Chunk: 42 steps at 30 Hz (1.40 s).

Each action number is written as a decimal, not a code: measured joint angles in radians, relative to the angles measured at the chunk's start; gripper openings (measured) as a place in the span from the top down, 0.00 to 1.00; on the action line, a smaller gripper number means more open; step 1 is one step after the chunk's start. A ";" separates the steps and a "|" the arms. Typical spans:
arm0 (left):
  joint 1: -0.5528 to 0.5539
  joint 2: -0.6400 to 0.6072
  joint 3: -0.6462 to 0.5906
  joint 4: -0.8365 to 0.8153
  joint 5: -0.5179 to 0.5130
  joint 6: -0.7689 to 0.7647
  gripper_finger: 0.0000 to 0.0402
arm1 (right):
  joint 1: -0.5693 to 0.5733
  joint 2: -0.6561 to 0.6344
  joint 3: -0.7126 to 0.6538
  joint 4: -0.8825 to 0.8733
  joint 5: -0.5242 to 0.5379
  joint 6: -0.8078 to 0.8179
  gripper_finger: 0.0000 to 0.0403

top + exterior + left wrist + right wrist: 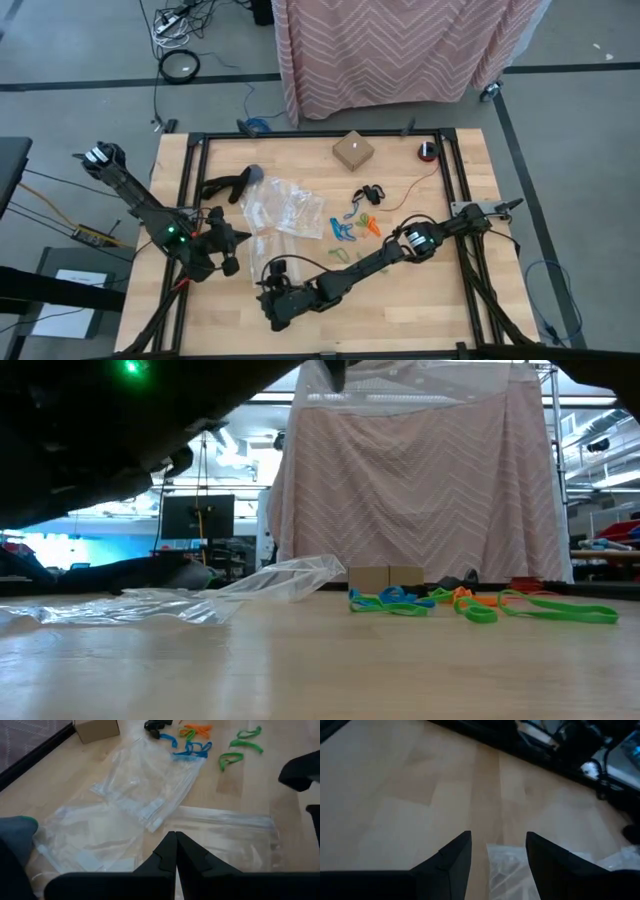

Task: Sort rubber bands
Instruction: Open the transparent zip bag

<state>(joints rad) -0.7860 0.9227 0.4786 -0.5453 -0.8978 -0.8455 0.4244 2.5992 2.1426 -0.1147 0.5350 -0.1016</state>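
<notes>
The rubber bands (352,225) lie loose on the wooden table right of centre: orange (196,729), blue (190,749) and green (240,745) loops. Clear zip bags (285,210) lie flat left of them. My left gripper (175,836) hovers shut above the near bags (225,827), with nothing between its fingers. My right gripper (498,836) is open near the table's front edge (272,310). It is low over the wood, its fingers on either side of a clear bag's corner (505,865). My right gripper stands open around the clear bag's corner (495,855), which lies on the table and runs behind one finger (545,855). I cannot tell whether that finger touches it.
A small cardboard box (353,150) and a red-and-black round object (428,151) sit near the far edge. A black tool with a grey tip (232,185) lies just left of the bags. Black rails (190,190) frame the table. A patterned cloth (420,480) hangs beyond it.
</notes>
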 joint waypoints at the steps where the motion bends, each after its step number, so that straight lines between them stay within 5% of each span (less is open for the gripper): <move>1: 0.000 -0.001 0.000 -0.001 0.000 0.000 0.96 | -0.001 0.000 0.000 -0.030 -0.002 0.014 0.56; 15: 0.000 0.001 0.000 0.000 0.001 0.003 0.96 | -0.046 -0.001 -0.001 -0.269 -0.011 0.118 0.57; 32: 0.000 0.001 0.000 -0.007 0.001 0.007 0.96 | -0.080 -0.010 0.103 -0.792 -0.037 0.365 0.78; 42: -0.001 0.001 -0.001 0.056 -0.009 0.065 0.96 | -0.033 -0.056 0.092 -0.965 0.122 0.387 0.77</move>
<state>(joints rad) -0.7868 0.9237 0.4774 -0.4897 -0.9066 -0.7808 0.3912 2.5434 2.2345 -1.0800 0.6571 0.2849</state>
